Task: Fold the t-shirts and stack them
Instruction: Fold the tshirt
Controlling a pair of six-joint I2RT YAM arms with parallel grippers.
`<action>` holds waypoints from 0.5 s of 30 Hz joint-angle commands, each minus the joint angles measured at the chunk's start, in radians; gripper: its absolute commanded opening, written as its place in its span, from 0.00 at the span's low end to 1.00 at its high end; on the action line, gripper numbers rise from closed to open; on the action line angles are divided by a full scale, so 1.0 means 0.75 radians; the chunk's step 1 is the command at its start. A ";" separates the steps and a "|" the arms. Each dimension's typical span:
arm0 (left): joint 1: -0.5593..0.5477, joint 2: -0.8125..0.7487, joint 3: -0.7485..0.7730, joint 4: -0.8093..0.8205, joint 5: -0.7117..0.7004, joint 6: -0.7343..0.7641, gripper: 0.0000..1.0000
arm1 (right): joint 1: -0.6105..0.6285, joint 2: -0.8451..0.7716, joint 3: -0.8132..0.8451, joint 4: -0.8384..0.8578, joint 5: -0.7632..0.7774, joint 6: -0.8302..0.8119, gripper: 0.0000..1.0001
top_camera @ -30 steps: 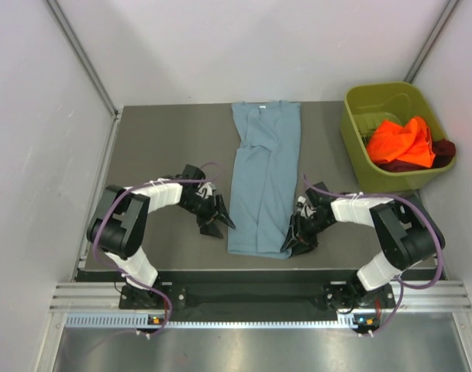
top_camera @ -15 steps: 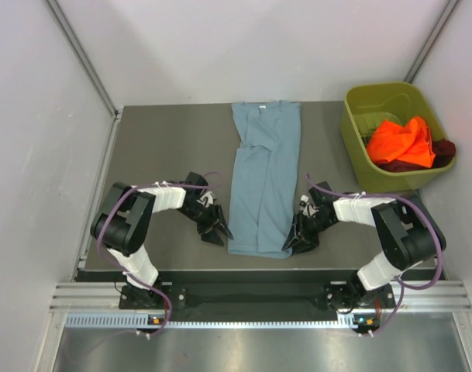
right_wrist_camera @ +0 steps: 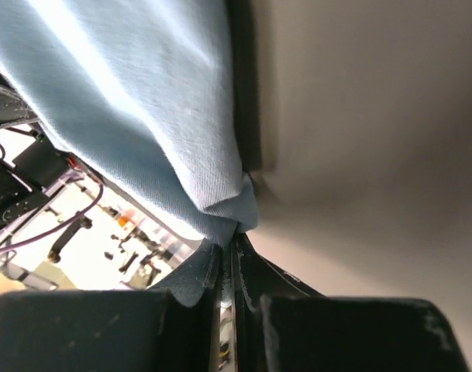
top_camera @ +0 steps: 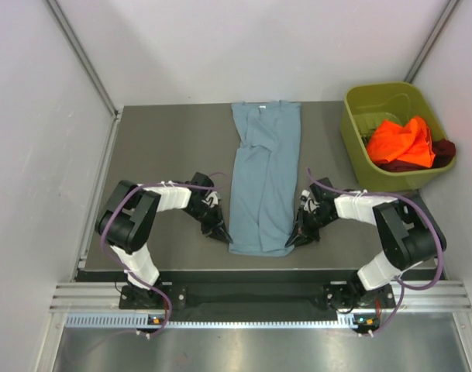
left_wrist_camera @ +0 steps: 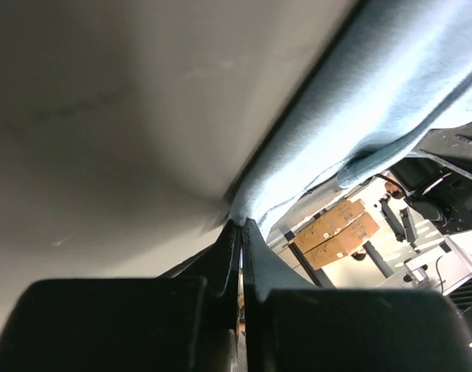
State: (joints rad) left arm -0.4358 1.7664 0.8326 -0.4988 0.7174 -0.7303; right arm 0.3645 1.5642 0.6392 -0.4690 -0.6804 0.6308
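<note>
Grippers — left gripper (top_camera: 222, 235) and right gripper (top_camera: 291, 239) — are each pinching closed on a near corner of the blue-grey t-shirt (top_camera: 263, 178), lying flat left of the olive-green bin (top_camera: 352, 128) holding the orange t-shirt (top_camera: 398, 139) and maroon t-shirt (top_camera: 446, 149).

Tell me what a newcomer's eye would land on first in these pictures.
First, the long blue-grey t-shirt, folded into a narrow strip down the middle of the table, with the left gripper and right gripper each pinched shut on one of its near corners. Next, the bright orange t-shirt bunched in the olive-green bin at the far right corner, lying over a maroon t-shirt.
</note>
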 commanded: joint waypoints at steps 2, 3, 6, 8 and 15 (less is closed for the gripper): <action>-0.006 -0.109 0.068 -0.016 0.031 0.059 0.00 | -0.016 -0.103 0.058 -0.060 0.048 -0.084 0.00; -0.006 -0.126 0.076 -0.024 0.035 0.070 0.00 | -0.018 -0.124 0.062 -0.074 0.058 -0.105 0.00; -0.006 -0.207 0.095 -0.057 0.046 0.127 0.00 | -0.018 -0.204 0.078 -0.129 0.109 -0.184 0.00; -0.006 -0.289 0.097 -0.077 0.048 0.158 0.00 | -0.016 -0.269 0.091 -0.150 0.134 -0.235 0.00; -0.006 -0.494 0.144 -0.171 0.023 0.323 0.00 | -0.036 -0.461 0.185 -0.287 0.177 -0.417 0.00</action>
State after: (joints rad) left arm -0.4366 1.4647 0.8951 -0.5732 0.7242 -0.5709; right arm 0.3504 1.2861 0.7109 -0.6262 -0.5770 0.4171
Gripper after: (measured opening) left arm 0.012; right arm 0.022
